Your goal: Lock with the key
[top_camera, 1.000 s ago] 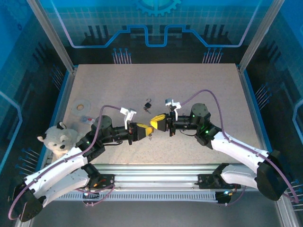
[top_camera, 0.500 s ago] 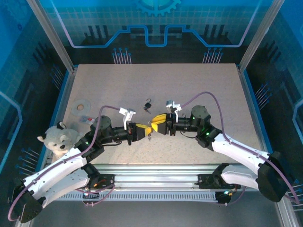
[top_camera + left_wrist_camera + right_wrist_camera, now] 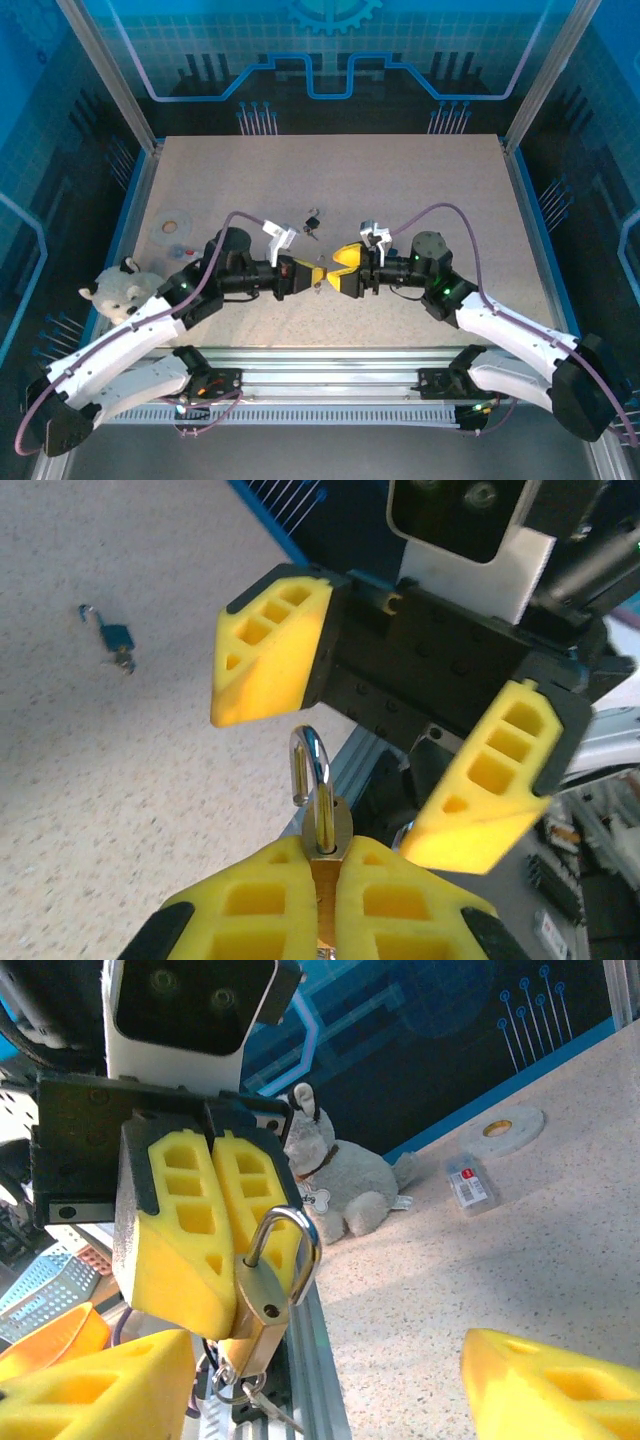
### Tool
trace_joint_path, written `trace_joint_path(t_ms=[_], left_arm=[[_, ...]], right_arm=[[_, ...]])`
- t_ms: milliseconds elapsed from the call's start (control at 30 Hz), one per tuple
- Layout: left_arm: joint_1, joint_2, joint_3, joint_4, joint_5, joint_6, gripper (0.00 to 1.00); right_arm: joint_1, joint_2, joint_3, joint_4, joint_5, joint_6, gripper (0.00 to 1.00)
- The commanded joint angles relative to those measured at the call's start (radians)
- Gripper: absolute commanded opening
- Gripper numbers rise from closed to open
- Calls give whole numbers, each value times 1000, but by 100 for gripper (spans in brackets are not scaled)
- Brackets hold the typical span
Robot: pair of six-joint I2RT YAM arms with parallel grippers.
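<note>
My left gripper point(image 3: 311, 275) is shut on a brass padlock point(image 3: 326, 825), held off the table with the body between the yellow pads. The steel shackle point(image 3: 300, 1250) stands open, one leg out of its hole. A key point(image 3: 262, 1407) hangs on a ring under the padlock point(image 3: 258, 1305). My right gripper point(image 3: 346, 271) faces it from the right, open, with nothing between its fingers point(image 3: 272, 645). In the right wrist view the padlock sits just ahead of my right gripper point(image 3: 320, 1385), toward its left finger.
A small blue padlock with keys point(image 3: 312, 222) lies on the table behind the grippers, also point(image 3: 117, 646). A white plush toy point(image 3: 125, 297) sits at the left edge. A tape roll point(image 3: 172, 222) and a small packet point(image 3: 180, 250) lie near it. The metal front rail point(image 3: 330, 360) runs below.
My right gripper has opened, let go of the padlock and drawn back a little to the right. The left gripper, still holding the padlock, has turned slightly.
</note>
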Motion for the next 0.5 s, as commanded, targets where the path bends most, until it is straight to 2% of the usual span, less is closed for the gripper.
trace_joint_path(t_ms=[0, 133, 200, 467], left_arm=[[-2, 39, 102, -284, 3, 125, 0], [0, 94, 176, -472, -6, 256, 0], [4, 124, 189, -523, 32, 304, 0], [0, 185, 232, -535, 227, 382, 0]], right_arm=[[-16, -27, -12, 11, -19, -12, 74], [-35, -46, -23, 19, -18, -6, 74], [-45, -51, -32, 34, -24, 1, 74], [-48, 2, -32, 95, -95, 14, 74]])
